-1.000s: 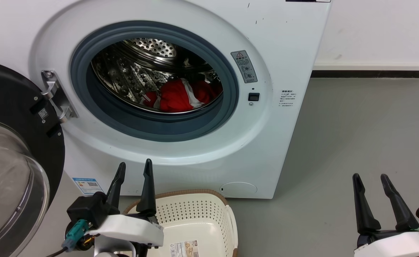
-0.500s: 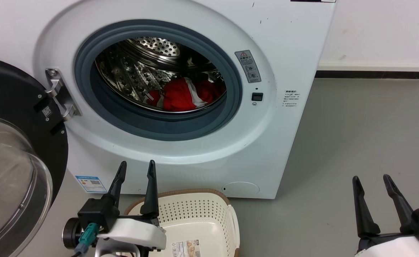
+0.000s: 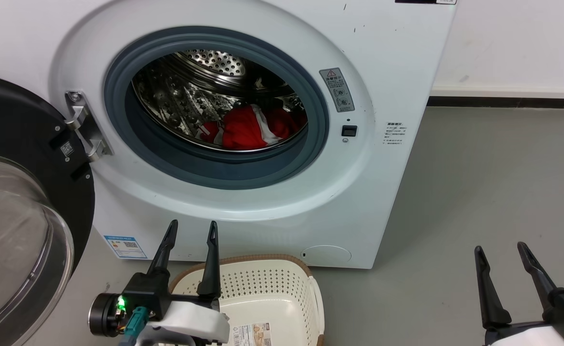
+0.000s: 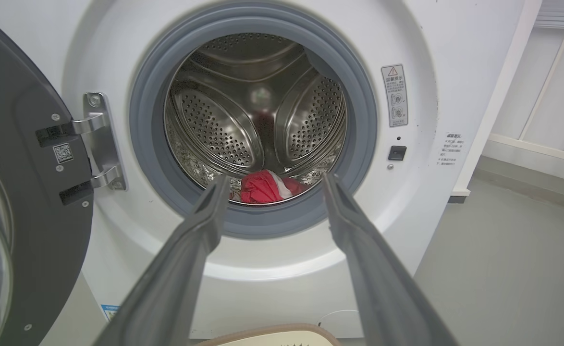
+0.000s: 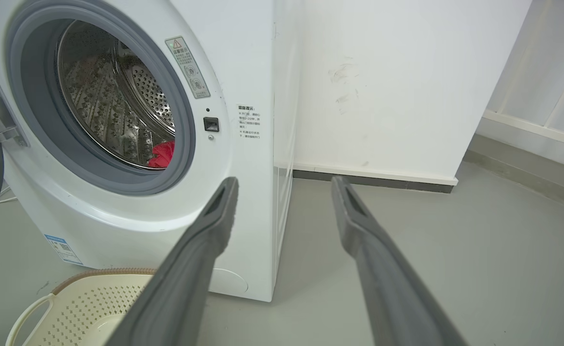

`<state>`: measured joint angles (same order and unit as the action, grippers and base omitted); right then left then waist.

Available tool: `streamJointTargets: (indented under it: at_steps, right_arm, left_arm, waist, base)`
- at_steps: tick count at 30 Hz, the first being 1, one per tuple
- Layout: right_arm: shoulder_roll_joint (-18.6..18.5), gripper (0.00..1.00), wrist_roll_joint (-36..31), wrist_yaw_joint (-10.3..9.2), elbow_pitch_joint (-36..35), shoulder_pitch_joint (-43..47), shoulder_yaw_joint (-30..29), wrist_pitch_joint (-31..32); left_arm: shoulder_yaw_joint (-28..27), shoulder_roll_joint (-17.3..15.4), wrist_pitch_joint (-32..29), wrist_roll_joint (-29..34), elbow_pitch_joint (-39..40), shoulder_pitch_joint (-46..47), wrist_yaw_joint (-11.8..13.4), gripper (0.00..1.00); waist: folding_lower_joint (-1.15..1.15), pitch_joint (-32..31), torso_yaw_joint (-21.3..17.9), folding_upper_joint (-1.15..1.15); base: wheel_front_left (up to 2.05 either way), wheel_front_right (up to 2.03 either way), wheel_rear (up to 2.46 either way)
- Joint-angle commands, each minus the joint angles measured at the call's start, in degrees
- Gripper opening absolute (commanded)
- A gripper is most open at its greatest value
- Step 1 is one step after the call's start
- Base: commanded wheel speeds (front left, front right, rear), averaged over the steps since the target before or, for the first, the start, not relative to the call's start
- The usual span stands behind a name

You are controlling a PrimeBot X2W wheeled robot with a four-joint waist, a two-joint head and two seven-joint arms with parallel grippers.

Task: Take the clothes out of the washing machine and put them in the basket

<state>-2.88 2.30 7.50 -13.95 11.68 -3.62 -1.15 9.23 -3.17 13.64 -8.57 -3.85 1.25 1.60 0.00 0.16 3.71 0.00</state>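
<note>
The left gripper (image 3: 192, 225) holds its two dark fingers apart with nothing between them. It hangs over the far left corner of the basket (image 3: 263, 259), fingers pointing at the front of the washing machine (image 3: 383, 72) just below the round opening. In the left wrist view the two fingertips frame the lower part of that opening. The right gripper (image 3: 499, 247) is likewise spread and empty, over the grey floor (image 3: 479, 192) to the right of the machine, well apart from the basket.

The basket stands on the floor just in front of the machine's base, below the opening, with a paper label (image 3: 251, 334) on its bottom. The clothes (image 3: 243, 132) lie as a red heap with a white stripe at the bottom of the steel drum (image 3: 190, 96), inside the machine. The door (image 3: 18, 144) stands swung open on the left, on its metal hinge (image 3: 82, 129).
</note>
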Motion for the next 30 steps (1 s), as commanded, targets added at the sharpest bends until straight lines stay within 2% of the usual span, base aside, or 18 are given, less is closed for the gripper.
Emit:
streamJointTargets:
  at_steps: [1, 13, 30]
  right_arm:
    - [0.0, 1.0, -1.2, -0.02, -0.6, 0.7, -0.1, 0.0]
    - [0.0, 1.0, -3.9, -0.02, -0.1, 1.8, -0.5, -0.6]
    - [0.0, 1.0, -1.8, -0.02, 2.1, 1.1, -0.9, -1.5]
  left_arm:
    - [0.3, 0.0, 0.6, 1.5, -0.1, -0.5, 0.3, 1.0]
    - [1.0, 0.1, 1.7, 4.8, -1.3, -0.9, 0.7, 1.0]
    - [0.7, 0.2, 1.6, 3.9, -2.2, -0.8, 0.8, 1.0]
  waist:
    - [0.0, 0.0, 0.0, 0.0]
    - [0.0, 0.2, 0.1, 0.0]
    - [0.0, 0.4, -0.4, 0.0]
  base:
    - [0.0, 0.0, 0.0]
    - [0.0, 0.0, 0.0]
    - [0.0, 0.0, 0.0]
